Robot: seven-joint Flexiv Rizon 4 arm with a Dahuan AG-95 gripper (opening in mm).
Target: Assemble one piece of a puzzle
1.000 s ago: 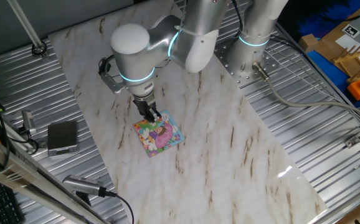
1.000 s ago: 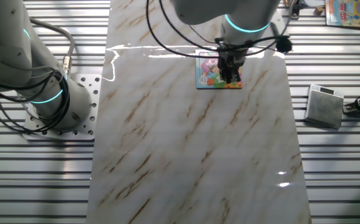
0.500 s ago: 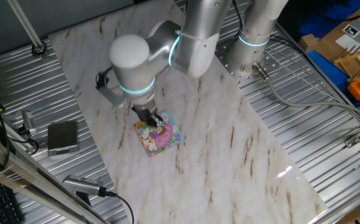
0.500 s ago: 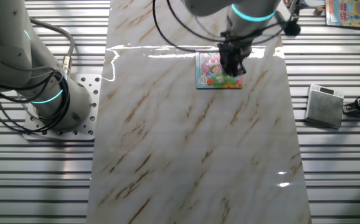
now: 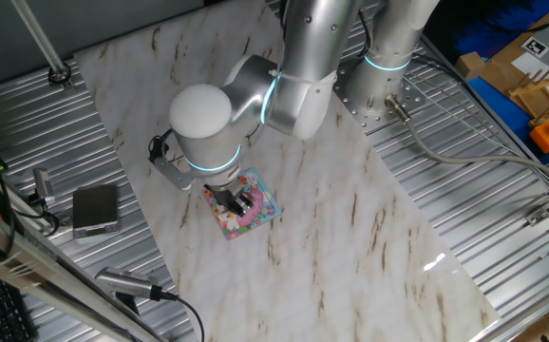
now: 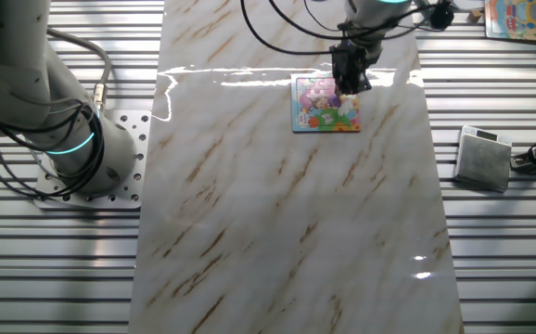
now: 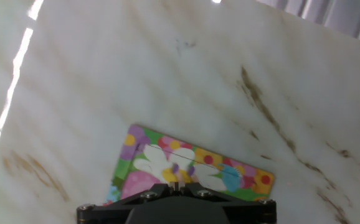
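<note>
The puzzle is a small square colourful jigsaw lying flat on the marble board; it also shows in the other fixed view and in the hand view. My gripper points down onto the puzzle's upper face, with its fingertips close to or touching it. In the hand view the gripper has its two tips pressed together over the white flower. The small greenish piece does not show apart from the puzzle in any view; I cannot tell where it is.
A grey box lies on the ribbed metal table left of the marble board, also seen in the other fixed view. A second arm's base stands beside the board. Cables and a blue bin lie at the edges.
My gripper has slid across the puzzle to near its edge, and the arm's wrist has stayed at the same height. The puzzle has stayed in place.
</note>
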